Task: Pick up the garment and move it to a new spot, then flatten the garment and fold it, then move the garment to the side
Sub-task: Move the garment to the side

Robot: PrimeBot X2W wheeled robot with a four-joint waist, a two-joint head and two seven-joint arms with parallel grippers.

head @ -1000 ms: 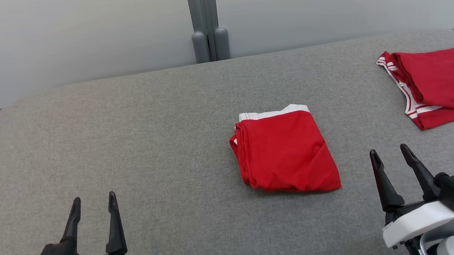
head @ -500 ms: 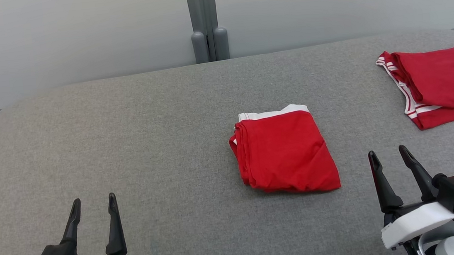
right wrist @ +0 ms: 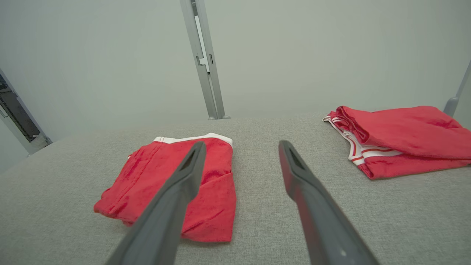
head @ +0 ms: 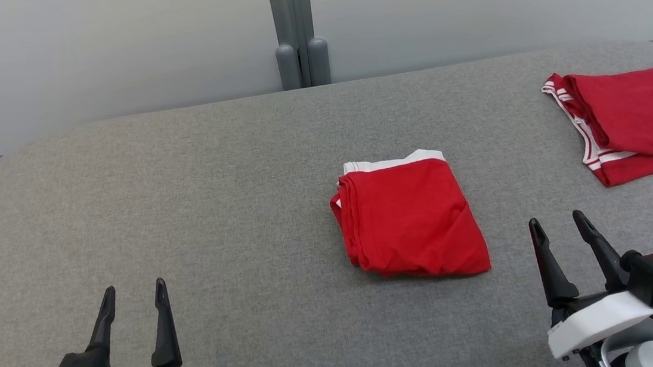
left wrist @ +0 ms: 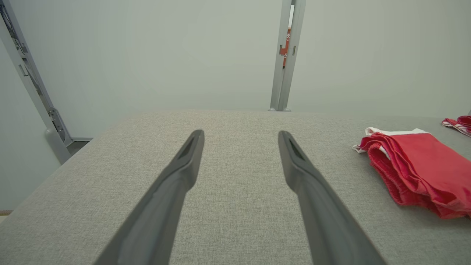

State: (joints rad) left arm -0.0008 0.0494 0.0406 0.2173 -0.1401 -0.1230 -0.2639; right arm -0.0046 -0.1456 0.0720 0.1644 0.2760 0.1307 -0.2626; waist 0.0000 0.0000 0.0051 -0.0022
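Lying folded into a compact rectangle, the red garment point(head: 407, 217) is found near the middle of the grey fabric-covered desk point(head: 213, 188), flat on the surface, with its white waistband turned to the far side and its layered edges stacked on the left. No contact with either tool is noted. The right tool point(head: 557, 219) is seen at the near right, just beside the garment's near right corner but apart from it, its two dark fingers spread and nothing held between them. The left tool point(head: 135, 286) is placed at the near left, well apart from the garment, fingers likewise spread and empty. A second red garment with white striped trim point(head: 632, 121) is recorded at the far right edge of the desk. A grey post point(head: 297, 30) is seen against the pale wall behind.
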